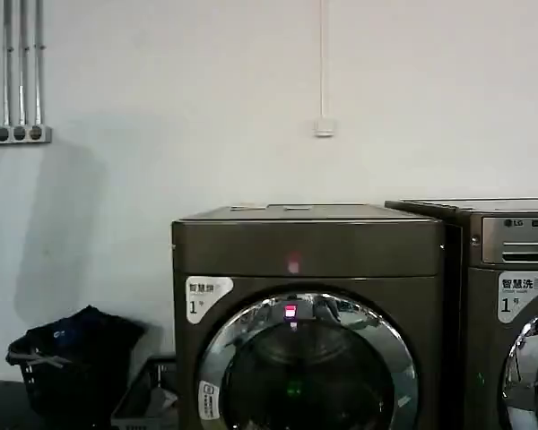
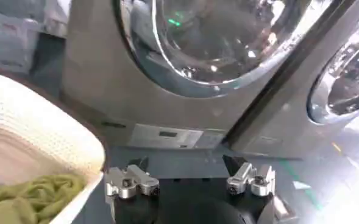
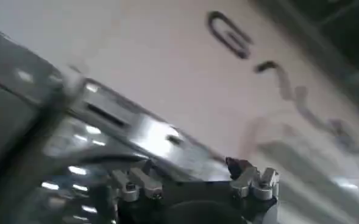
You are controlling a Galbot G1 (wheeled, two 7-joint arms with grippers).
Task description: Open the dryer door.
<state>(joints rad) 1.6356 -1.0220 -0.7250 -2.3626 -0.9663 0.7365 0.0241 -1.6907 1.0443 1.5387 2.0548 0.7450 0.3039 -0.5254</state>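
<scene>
The left pincer [image 2: 190, 176] is spread wide and holds nothing, low before the dryer [image 1: 307, 246], beside one white basket [image 2: 39, 131]. The dryer door [image 2: 219, 45] is shut, above and ahead of this pincer, so I judge the left arm nearer. The right pincer [image 3: 194, 179] is also wide and empty, near the LG machine [image 1: 511, 269]. I count two machines and two round doors.

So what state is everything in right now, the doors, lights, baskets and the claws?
dryer door: shut
dryer: red light on
left claw: open, holding nothing, low before the dryer
right claw: open, holding nothing
white basket: holds green cloth
dark basket: full
</scene>
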